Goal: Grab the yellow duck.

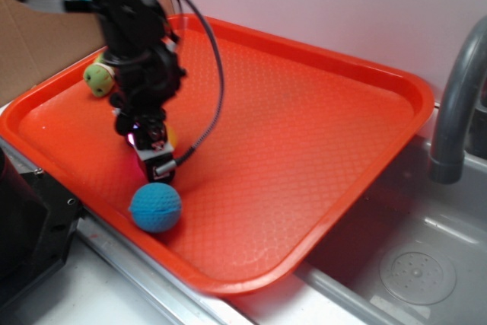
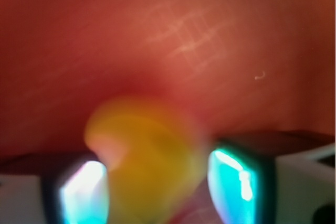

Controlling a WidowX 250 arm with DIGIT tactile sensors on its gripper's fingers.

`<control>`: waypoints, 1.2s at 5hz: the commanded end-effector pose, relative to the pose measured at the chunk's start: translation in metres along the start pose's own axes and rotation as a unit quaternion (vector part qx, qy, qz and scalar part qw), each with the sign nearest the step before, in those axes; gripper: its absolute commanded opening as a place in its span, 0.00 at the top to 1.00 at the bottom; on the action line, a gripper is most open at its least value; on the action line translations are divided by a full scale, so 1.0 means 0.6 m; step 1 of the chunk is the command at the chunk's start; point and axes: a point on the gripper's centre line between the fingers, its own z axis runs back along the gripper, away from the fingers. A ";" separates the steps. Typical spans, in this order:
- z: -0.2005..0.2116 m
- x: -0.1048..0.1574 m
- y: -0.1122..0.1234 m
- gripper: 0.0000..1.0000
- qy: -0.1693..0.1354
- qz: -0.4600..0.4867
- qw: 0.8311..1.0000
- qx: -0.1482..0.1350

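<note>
The yellow duck lies in the gap between my two fingers in the wrist view, blurred and very close, with its orange-red beak towards the left pad. The right pad stands clear of its other side. My gripper is still closing. In the exterior view the gripper points down onto the left part of the orange tray. Only a sliver of the duck shows beside the fingers there.
A blue textured ball lies on the tray just in front of the gripper, near the tray's front rim. A green plush toy sits at the tray's far left corner. A grey faucet and a metal sink are to the right.
</note>
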 end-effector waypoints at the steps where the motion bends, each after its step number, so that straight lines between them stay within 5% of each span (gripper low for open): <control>1: 0.016 -0.006 -0.011 1.00 -0.001 0.012 1.000 0.024; 3: 0.141 -0.028 0.041 1.00 -0.088 0.081 0.992 0.028; 4: 0.163 -0.016 0.046 1.00 -0.092 0.085 0.992 0.027; 5: 0.139 0.006 0.031 0.00 -0.077 0.049 0.996 0.017; 6: 0.105 0.026 -0.001 0.00 -0.060 0.003 0.998 0.004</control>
